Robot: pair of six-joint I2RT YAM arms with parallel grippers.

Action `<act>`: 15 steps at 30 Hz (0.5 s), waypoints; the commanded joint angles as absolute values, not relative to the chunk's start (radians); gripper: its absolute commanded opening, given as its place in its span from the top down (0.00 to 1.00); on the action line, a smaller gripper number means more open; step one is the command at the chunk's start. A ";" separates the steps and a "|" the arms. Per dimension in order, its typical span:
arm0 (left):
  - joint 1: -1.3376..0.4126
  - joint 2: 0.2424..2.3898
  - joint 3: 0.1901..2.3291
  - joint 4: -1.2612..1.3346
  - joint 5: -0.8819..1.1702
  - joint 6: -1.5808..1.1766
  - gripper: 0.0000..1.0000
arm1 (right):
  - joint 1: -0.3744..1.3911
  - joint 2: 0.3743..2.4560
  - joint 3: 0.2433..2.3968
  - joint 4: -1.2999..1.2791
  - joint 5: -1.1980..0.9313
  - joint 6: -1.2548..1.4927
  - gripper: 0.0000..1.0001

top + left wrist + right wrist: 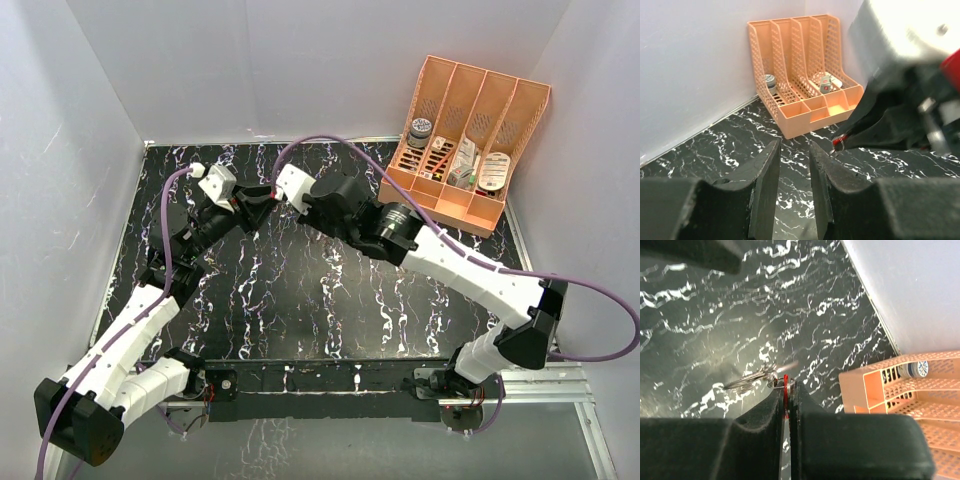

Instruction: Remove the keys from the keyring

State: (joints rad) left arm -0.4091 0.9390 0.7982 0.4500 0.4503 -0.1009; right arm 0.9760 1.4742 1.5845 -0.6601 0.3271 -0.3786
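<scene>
The right gripper [787, 391] is clamped on the red-headed key [786, 381], which it pinches edge-on between its black fingertips. The keyring [751, 382], a thin silver wire loop, juts out just past those tips above the black marbled table [300, 290]. Whether it touches the surface cannot be told.

The left gripper [793, 147] sits just left of the right one, over the far middle of the table. Its fingers are apart, with a narrow gap and nothing between them, and it is pointed toward the right gripper's tips.

An orange desk organizer [440, 200] stands in the far right corner, with small items in its slots.
</scene>
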 commanded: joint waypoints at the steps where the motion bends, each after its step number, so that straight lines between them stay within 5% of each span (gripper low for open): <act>1: -0.408 0.912 0.787 0.528 0.536 -0.135 0.71 | 1.003 1.462 1.667 -0.699 0.435 -0.438 1.00; 15: -0.418 0.903 0.636 0.711 0.531 -0.279 0.60 | 1.009 1.457 1.678 -0.627 0.408 -0.466 1.00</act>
